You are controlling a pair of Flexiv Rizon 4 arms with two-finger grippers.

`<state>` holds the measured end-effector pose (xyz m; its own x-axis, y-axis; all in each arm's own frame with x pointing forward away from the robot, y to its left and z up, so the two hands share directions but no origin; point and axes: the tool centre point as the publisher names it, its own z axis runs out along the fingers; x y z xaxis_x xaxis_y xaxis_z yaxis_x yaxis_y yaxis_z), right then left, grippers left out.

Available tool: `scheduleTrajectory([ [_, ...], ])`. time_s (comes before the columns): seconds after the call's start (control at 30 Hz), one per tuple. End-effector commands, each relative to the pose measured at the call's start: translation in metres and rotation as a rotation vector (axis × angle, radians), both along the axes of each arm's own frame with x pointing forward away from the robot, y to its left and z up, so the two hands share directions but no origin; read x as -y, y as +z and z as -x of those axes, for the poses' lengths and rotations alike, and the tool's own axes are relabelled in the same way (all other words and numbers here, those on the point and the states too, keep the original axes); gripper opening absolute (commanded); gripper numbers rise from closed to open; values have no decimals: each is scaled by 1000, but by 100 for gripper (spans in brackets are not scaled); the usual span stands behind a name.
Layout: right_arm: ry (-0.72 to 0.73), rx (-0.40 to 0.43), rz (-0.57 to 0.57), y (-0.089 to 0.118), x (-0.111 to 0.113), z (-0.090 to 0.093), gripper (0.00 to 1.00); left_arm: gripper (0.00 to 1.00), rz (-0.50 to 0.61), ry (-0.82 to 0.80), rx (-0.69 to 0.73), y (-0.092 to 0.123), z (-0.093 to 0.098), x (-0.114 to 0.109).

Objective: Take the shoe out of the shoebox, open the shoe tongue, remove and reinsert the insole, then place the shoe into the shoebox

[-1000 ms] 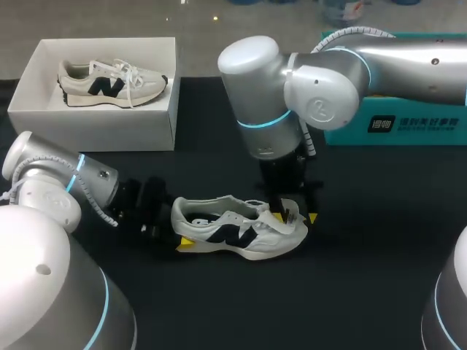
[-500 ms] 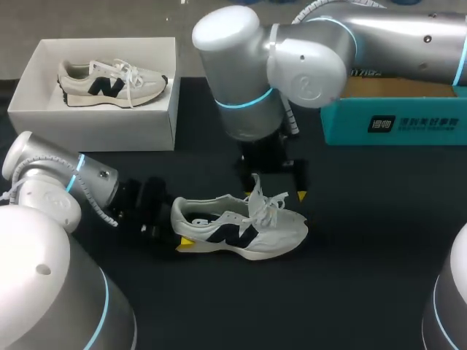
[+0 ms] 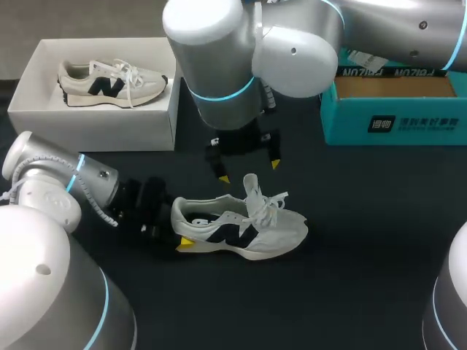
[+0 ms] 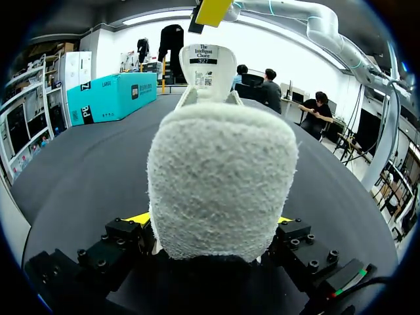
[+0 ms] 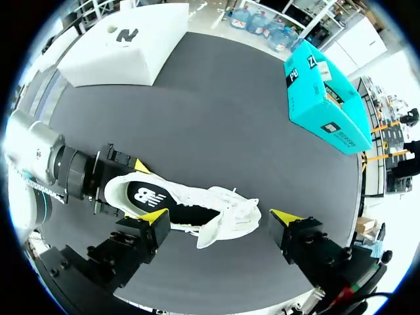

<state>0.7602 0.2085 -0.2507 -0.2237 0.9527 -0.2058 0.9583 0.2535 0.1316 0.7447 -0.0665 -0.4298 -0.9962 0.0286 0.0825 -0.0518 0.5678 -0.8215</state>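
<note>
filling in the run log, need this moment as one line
left jaws: shut on sneaker heel | right jaws: open, above sneaker | tongue: upright

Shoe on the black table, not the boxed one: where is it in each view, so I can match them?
Head view: the shoe lies at lower middle, heel to the left.
Left wrist view: its heel sits between the left fingers.
Right wrist view: it lies under the open right fingers.
Shared landmark: the teal box.
</note>
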Motion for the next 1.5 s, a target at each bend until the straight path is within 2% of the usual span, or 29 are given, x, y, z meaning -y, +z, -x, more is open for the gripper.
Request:
scheduleTrajectory([
  [0.03, 258, 53, -132, -1, 1, 0, 100, 0, -3, -1, -1, -5, -2, 0],
  [0.17, 390, 90, -179, 2, -5, 7, 100, 0, -3, -1, -1, -5, -2, 0],
  [0.27, 522, 66, -185, 2, -15, 15, 100, 0, -3, -1, -1, -5, -2, 0],
  [0.3, 516, 25, -173, 0, -17, 16, 100, 0, -3, -1, -1, -5, -2, 0],
  [0.8, 516, 25, -173, 0, -17, 16, 100, 0, -3, -1, -1, -5, -2, 0],
  [0.83, 579, 27, -175, -2, -22, 12, 100, 0, -3, -1, -1, -5, -2, 0],
  [0.93, 717, 109, -204, -2, -29, 3, 100, 0, -3, -1, -1, -5, -2, 0],
  [1.17, 1203, 102, -285, -2, -48, -23, 100, 0, -3, -1, -1, -5, -2, 0],
  [1.23, 1300, 19, -288, -3, -55, -25, 100, 0, -3, -1, -1, -5, -2, 0],
  [1.3, 1370, -30, -299, -5, -58, -26, 100, 0, -3, -1, -1, -5, -2, 0],
  [1.37, 1360, -98, -255, -8, -58, -27, 100, 0, -3, -1, -1, -5, -2, 0],
  [1.4, 1294, -148, -217, -11, -55, -28, 100, 0, -3, -1, -1, -5, -2, 0],
  [1.5, 1294, -148, -217, -11, -55, -28, 100, 0, -3, -1, -1, -5, -2, 0],
])
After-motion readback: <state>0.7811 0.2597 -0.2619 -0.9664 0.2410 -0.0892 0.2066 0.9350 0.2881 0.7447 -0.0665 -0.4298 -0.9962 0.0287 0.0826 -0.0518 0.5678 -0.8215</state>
